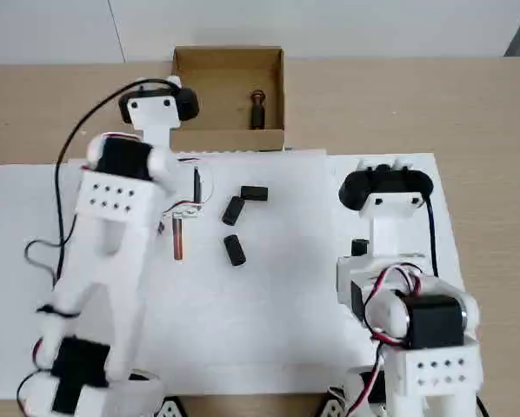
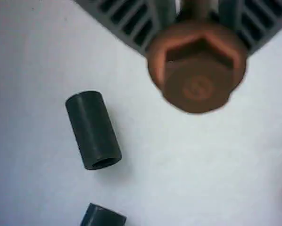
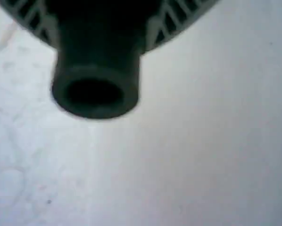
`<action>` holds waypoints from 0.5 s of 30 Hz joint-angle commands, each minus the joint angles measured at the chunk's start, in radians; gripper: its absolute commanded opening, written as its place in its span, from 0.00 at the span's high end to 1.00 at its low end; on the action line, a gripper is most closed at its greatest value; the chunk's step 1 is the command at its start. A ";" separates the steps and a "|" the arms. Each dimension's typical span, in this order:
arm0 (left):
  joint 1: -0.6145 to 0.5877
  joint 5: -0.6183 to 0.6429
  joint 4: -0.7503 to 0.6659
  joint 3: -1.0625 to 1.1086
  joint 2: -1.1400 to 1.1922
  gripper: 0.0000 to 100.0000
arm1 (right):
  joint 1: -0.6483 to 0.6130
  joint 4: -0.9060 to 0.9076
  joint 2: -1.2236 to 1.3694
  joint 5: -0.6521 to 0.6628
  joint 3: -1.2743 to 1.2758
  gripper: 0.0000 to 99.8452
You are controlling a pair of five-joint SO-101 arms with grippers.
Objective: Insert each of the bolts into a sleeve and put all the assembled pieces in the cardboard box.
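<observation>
Holding a copper bolt (image 2: 197, 70) pinched in my left gripper (image 2: 194, 13) and a black sleeve (image 3: 96, 87) clamped in my right gripper (image 3: 103, 16), both over the white sheet (image 1: 286, 330), I should line shank and bore squarely before pushing slowly home.

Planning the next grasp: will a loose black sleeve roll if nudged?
Likely rolls: the sleeve is a smooth cylinder lying on its side on the flat white sheet. Probably light and stiff, judging by its short, hollow, open-ended shape.

White arms (image 1: 112, 239) with black motors (image 1: 434, 323), black cables (image 1: 58, 187), grey ribbed jaws.
</observation>
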 commanded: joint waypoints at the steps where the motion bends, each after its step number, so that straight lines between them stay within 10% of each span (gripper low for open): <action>1: 0.008 -0.072 0.028 -0.039 -0.140 1.00 | -0.002 0.018 -0.051 0.012 -0.032 1.00; 15: -0.002 -0.282 -0.048 0.409 -0.758 1.00 | -0.051 -0.016 -0.122 0.008 0.023 1.00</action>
